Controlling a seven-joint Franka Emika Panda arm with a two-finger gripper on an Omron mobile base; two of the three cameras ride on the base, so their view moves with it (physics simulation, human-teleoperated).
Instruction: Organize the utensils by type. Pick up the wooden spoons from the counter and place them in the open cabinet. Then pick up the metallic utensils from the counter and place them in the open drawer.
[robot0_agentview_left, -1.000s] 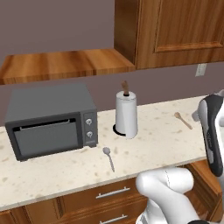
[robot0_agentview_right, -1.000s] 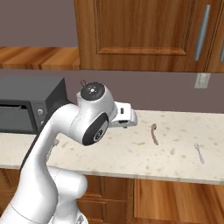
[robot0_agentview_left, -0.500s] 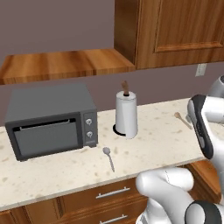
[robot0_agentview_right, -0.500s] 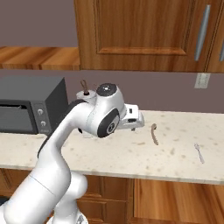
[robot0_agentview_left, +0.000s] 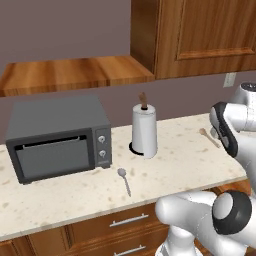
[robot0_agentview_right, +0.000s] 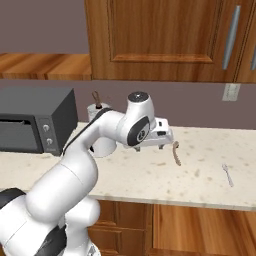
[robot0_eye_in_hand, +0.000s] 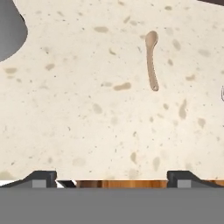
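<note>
The released tool (robot0_agentview_right: 156, 146) has swung rightward toward the wooden spoon (robot0_agentview_right: 175, 152), which lies apart on open counter (robot0_agentview_right: 200, 185) toward the back wall.

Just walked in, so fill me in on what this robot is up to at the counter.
The arm is reaching out over the counter with its gripper open and empty, heading for the wooden spoon that lies flat on the stone. Nothing has been picked up yet. A small silver spoon lies in front of the toaster oven and paper towel roll, and another small silver utensil lies near the counter's front edge, to the right of the wooden spoon.
</note>
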